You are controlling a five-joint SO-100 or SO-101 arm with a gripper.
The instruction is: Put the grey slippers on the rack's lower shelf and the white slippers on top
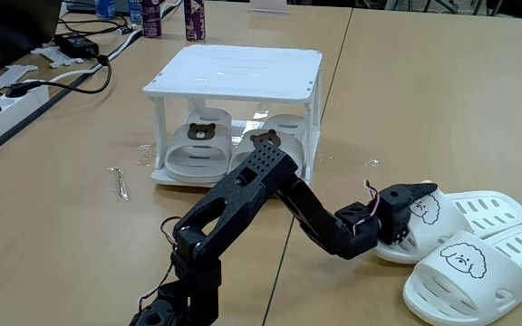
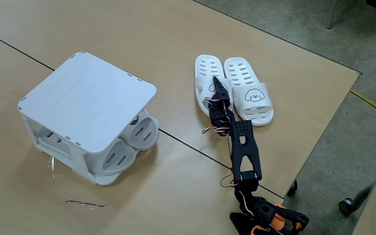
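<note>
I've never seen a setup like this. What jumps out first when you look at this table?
A black robot arm stretches across the wooden table, its gripper at the strap of one of the white slippers, which lie side by side at the right in a fixed view. Further back stands the rack, small and white, with the grey slippers already tucked on the lower shelf.
</note>
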